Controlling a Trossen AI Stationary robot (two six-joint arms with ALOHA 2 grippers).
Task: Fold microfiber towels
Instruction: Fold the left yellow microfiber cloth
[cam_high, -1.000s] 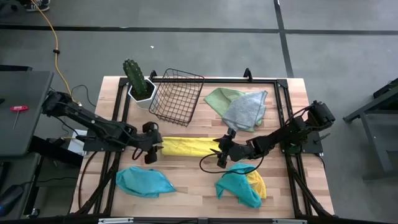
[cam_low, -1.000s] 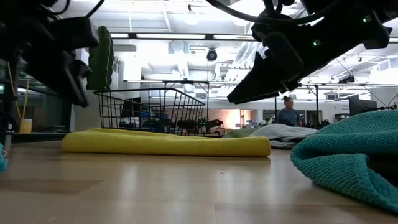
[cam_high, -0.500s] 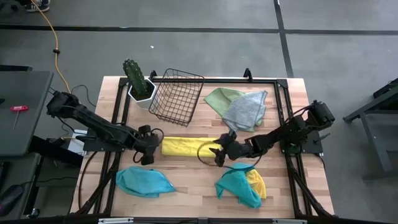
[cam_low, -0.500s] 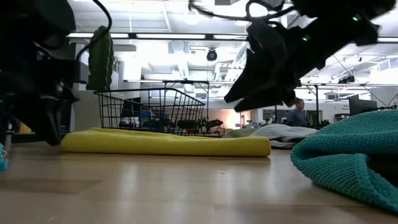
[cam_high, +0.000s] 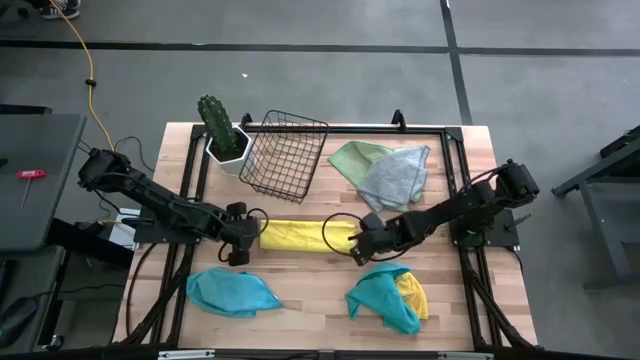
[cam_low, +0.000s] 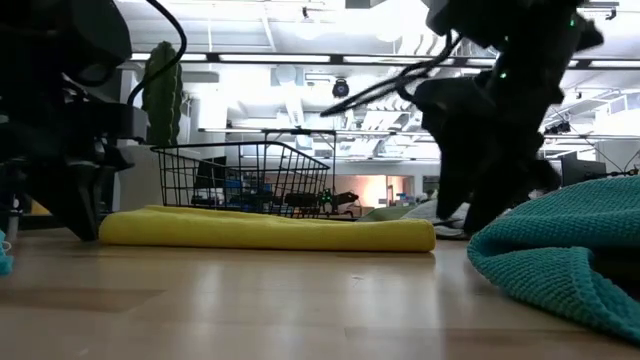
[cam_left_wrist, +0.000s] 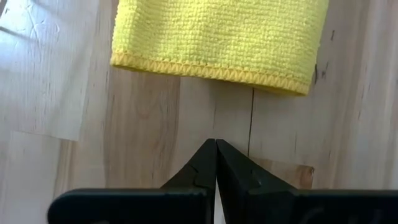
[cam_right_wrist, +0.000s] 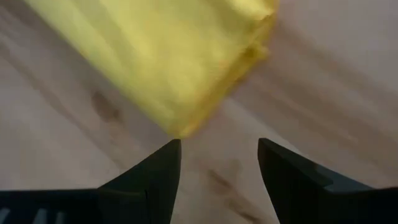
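Light wood plank tabletop (cam_high: 300, 290) with a black frame round the edges. On it: a long folded yellow towel (cam_high: 300, 235) across the middle, a crumpled teal towel (cam_high: 232, 292) front left, a teal-and-yellow towel pile (cam_high: 390, 298) front right, a green towel (cam_high: 352, 158) under a grey towel (cam_high: 397, 178) at the back, a black wire basket (cam_high: 285, 153), and a potted cactus (cam_high: 222, 132).

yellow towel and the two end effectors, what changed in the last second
The left end effector dropped to the table and shut empty, just short of the folded yellow towel. The right end effector came down at the towel's other end, staying open. The towel and the other cloths did not move.
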